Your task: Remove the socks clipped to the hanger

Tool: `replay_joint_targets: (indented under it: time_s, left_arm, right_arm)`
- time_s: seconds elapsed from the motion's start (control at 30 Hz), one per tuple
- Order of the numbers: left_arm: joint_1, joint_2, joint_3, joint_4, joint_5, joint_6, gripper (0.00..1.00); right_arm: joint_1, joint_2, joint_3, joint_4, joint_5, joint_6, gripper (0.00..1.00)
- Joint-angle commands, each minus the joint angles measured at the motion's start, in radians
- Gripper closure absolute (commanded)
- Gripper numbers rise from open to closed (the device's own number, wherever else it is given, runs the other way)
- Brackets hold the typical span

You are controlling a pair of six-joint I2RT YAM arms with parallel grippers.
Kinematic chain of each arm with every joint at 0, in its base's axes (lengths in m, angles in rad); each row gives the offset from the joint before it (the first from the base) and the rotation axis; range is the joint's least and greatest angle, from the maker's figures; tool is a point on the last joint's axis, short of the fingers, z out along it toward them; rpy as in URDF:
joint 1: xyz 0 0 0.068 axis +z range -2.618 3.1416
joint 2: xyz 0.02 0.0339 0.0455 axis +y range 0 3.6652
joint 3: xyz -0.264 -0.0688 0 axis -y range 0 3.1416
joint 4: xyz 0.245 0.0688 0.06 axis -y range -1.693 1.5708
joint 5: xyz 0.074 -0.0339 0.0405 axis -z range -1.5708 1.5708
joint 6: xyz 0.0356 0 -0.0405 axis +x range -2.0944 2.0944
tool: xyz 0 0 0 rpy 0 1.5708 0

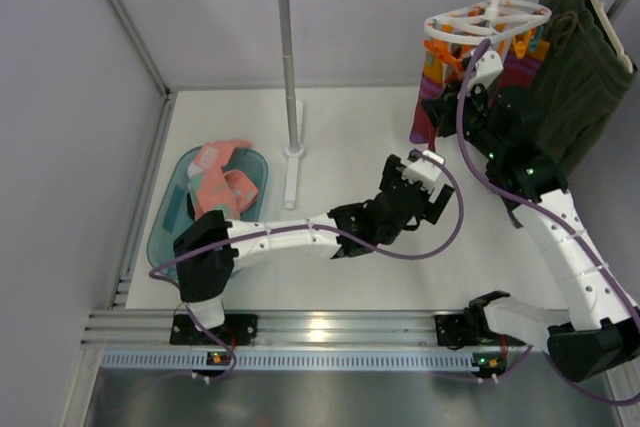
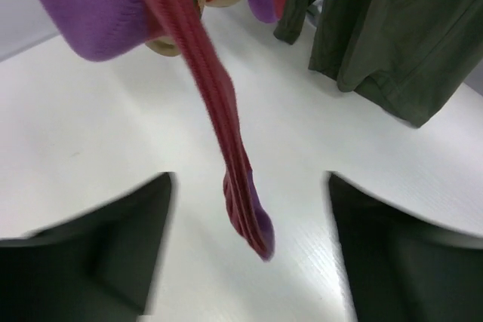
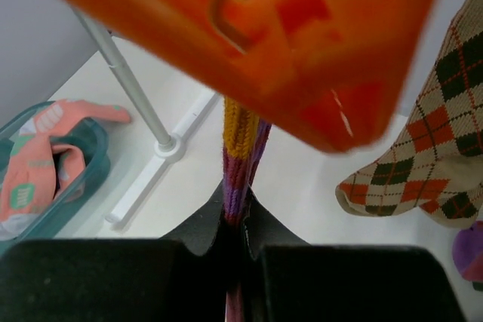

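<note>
Right wrist view: the right end effector (image 3: 235,235) is seen clamped shut on a yellow-and-purple striped sock (image 3: 240,148) hung under an orange clothespin (image 3: 302,43) of the hanger (image 1: 487,22). An argyle sock (image 3: 430,156) is hung just beside it. Below the hanger, the left end effector (image 2: 249,186) is spread wide and empty, with a maroon sock (image 2: 219,111) dangling untouched between its fingers (image 2: 98,254).

The top camera is looking down from six o'clock, with the hanger (image 1: 487,25) at one o'clock. Both wrist cameras see an argyle sock (image 3: 423,148) only at the edge of their view.
</note>
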Motion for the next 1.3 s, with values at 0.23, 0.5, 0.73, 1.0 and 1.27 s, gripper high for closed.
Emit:
replay_joint_targets:
  time_s: [0.23, 0.5, 0.73, 1.0, 1.27]
  left_arm:
    - [0.014, -0.326, -0.247, 0.045, -0.027, -0.015, 0.02]
    - [0.271, -0.417, -0.207, 0.015, 0.476, -0.144, 0.02]
    - [0.396, -0.236, 0.12, 0.01, 0.721, -0.223, 0.02]
    - [0.394, -0.095, 0.35, 0.005, 0.678, -0.279, 0.02]
    - [0.391, 0.003, 0.467, 0.004, 0.692, -0.275, 0.02]
  right_arm:
    - [-0.136, -0.172, -0.121, 0.073, -0.267, 0.013, 1.0]
    - [-0.329, -0.279, -0.25, 0.067, -0.393, 0.04, 1.0]
    - [-0.371, -0.359, -0.355, 0.14, -0.41, 0.048, 0.91]
    - [-0.303, -0.288, -0.411, 0.264, -0.504, 0.011, 1.0]
    - [-0.257, -0.238, -0.437, 0.406, -0.388, 0.094, 1.0]
